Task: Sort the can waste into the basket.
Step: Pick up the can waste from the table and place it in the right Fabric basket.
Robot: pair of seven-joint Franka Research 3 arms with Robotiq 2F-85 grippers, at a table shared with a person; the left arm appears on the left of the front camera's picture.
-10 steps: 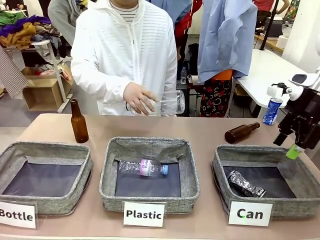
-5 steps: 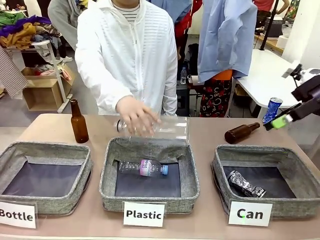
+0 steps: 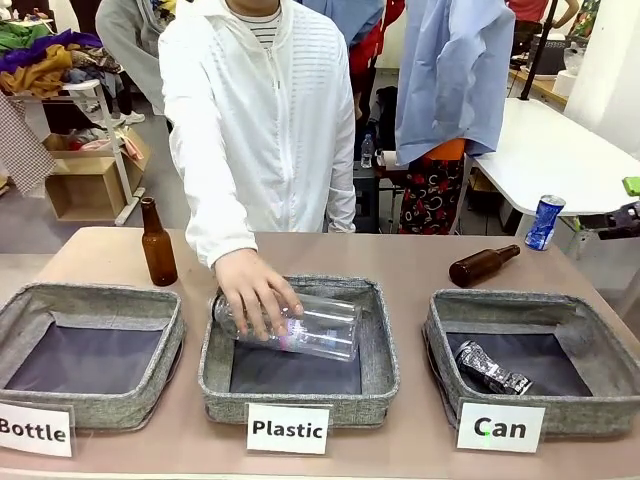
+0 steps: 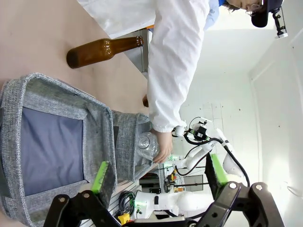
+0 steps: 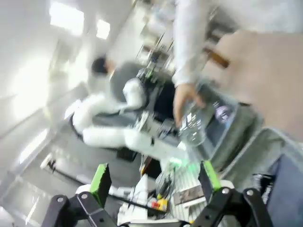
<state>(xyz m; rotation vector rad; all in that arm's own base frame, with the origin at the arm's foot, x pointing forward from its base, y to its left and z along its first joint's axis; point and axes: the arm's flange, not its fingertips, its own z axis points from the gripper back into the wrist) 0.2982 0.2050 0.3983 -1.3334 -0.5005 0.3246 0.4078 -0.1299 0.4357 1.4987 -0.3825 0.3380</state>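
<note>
A crushed silver-and-black can (image 3: 492, 368) lies inside the grey basket (image 3: 505, 301) behind the "Can" card (image 3: 500, 427). On the table's far right corner a blue can (image 3: 546, 222) stands upright. My right gripper (image 5: 154, 178) is open and empty, in a blurred wrist view. In the front view one of its green pads (image 3: 631, 185) pokes in at the right edge, above and right of the blue can. My left gripper (image 4: 159, 172) is open and empty near the grey "Bottle" bin (image 4: 52, 142).
A person's hand (image 3: 252, 292) lowers a clear plastic bottle (image 3: 320, 327) into the middle "Plastic" bin (image 3: 300, 290). A brown bottle (image 3: 483, 265) lies behind the Can basket. Another brown bottle (image 3: 157, 243) stands at the far left, behind the "Bottle" bin (image 3: 90, 296).
My right gripper rose from beside the Can basket and swung out to the picture's right edge. The person's hand brought the clear bottle down from the table's far edge into the Plastic bin.
</note>
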